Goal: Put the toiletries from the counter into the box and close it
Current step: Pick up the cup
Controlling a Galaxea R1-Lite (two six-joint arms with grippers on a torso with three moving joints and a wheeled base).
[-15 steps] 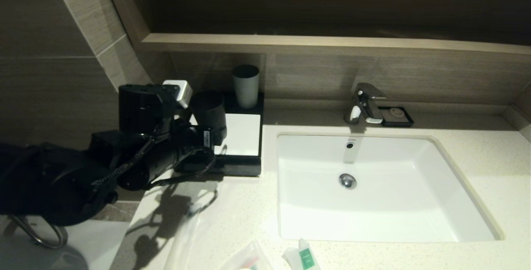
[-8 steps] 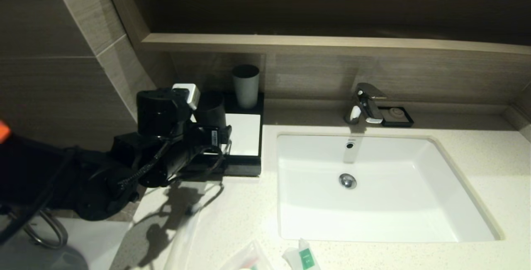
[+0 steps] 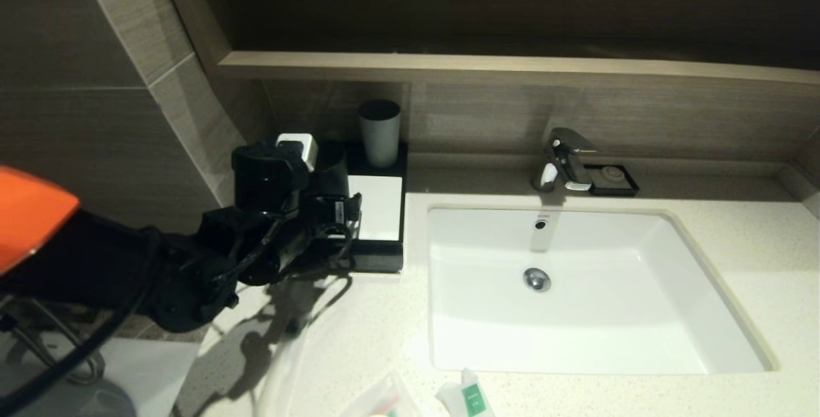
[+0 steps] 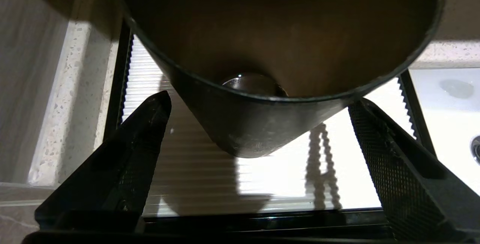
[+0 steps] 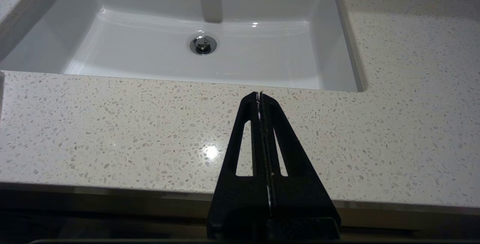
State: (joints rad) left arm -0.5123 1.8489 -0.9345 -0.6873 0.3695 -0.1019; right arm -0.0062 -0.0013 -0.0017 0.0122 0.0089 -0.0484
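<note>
We are looking down on the counter (image 3: 359,340), a cream speckled stone top with a white basin (image 3: 640,314) sunk into it, a chrome tap (image 3: 564,159) behind that basin and a wooden ledge (image 3: 512,66) running along the tiled wall above. Left of the basin sits the box (image 3: 379,257), low and black with its white top panel showing, a grey cup (image 3: 379,123) standing at its back edge and a dark cup (image 3: 333,159) beside that. Right of the tap we spot a small black soap dish (image 3: 614,180). At the counter's front edge, just before the basin, lie the toiletries: a white sachet with a green label (image 3: 469,396) and a clear pouch (image 3: 378,398) next to it. Now the left gripper (image 4: 258,131) hangs over the box's white panel, fingers (image 4: 390,154) spread wide on either side of the dark cup, and we cannot tell whether they touch it. The right gripper (image 5: 260,95) hovers over the counter's front strip before the basin, fingers pressed together on nothing.
</note>
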